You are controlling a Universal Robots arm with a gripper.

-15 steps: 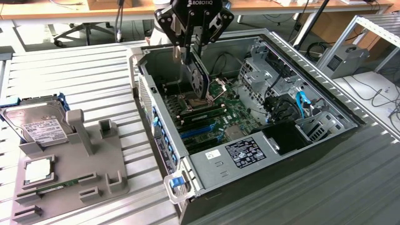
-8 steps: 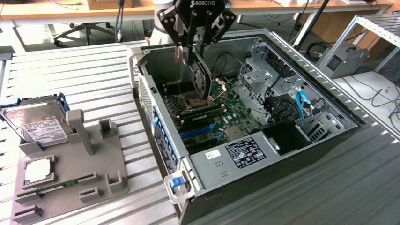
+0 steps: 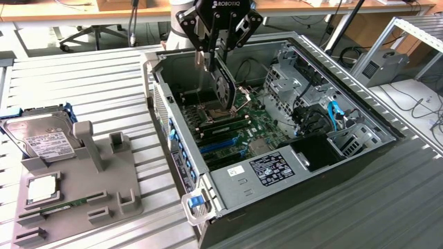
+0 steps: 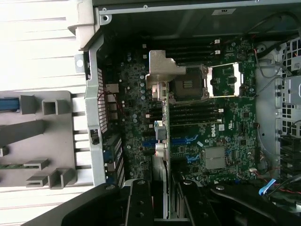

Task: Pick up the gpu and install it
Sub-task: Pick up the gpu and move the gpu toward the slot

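To the exterior view's left of the open grey metal computer case (image 3: 235, 179), a grey plastic parts holder (image 3: 90, 176) carried a silver hard drive with a white label (image 3: 45, 142). Over the case's open side the black gripper (image 3: 216, 58) hung pointing straight down, pinching the top edge of the gpu (image 3: 223, 85), a thin flat card with a dark face and a silver metal end bracket, held on edge above the green motherboard (image 3: 260, 127) inside the case. I judged the card light and stiff but fragile, best gripped by its bare board edges, never its components.
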